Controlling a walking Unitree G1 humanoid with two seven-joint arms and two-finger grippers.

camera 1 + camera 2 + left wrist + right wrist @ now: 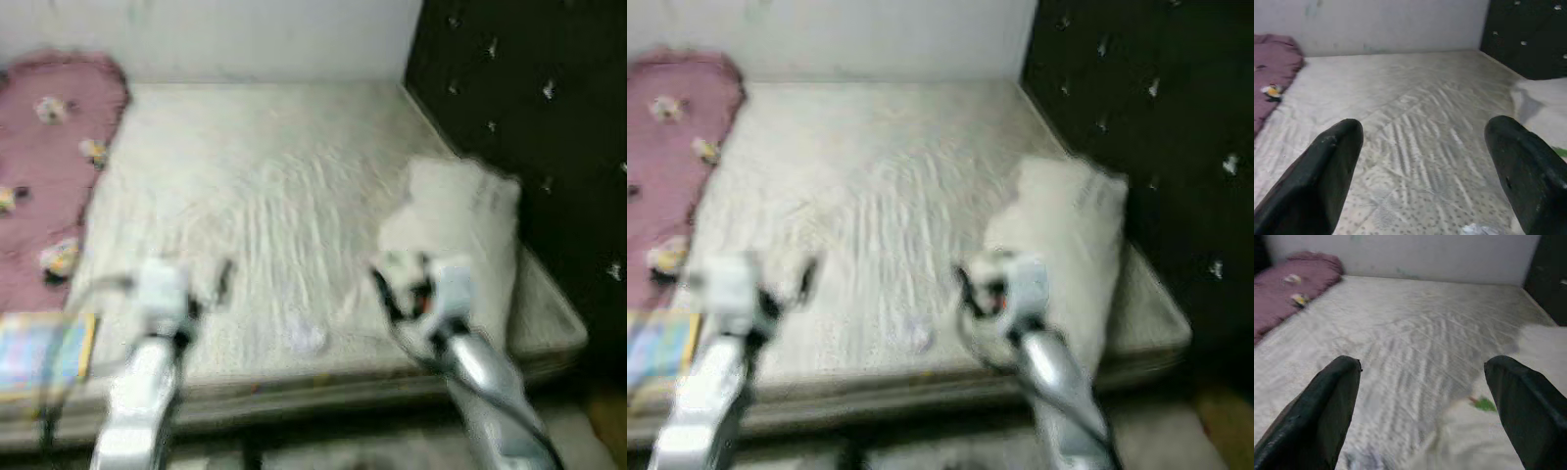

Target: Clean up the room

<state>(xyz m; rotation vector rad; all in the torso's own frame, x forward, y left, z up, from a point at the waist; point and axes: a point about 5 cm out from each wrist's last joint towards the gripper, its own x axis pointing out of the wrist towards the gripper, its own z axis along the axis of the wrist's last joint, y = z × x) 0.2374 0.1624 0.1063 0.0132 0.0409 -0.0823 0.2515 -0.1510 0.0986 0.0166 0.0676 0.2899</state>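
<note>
1. The left gripper [1425, 161] and right gripper [1422, 401] hang over the near edge of the mattress [284, 186] — fingers spread apart, holding nothing.
2. A small white scrap [306, 338] lies on the mattress between them.
3. A white pillow [470, 225] rests by the right gripper, against the dark wall [529, 108].
4. A pink blanket [49, 147] lies far left — a colourful book [39, 352] is nearer.

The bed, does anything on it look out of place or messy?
Yes. A small crumpled white scrap lies loose on the mattress near its front edge, between the open left gripper and the open right gripper. The white pillow sits askew at the right edge, and a pink blanket is bunched on the left.
</note>
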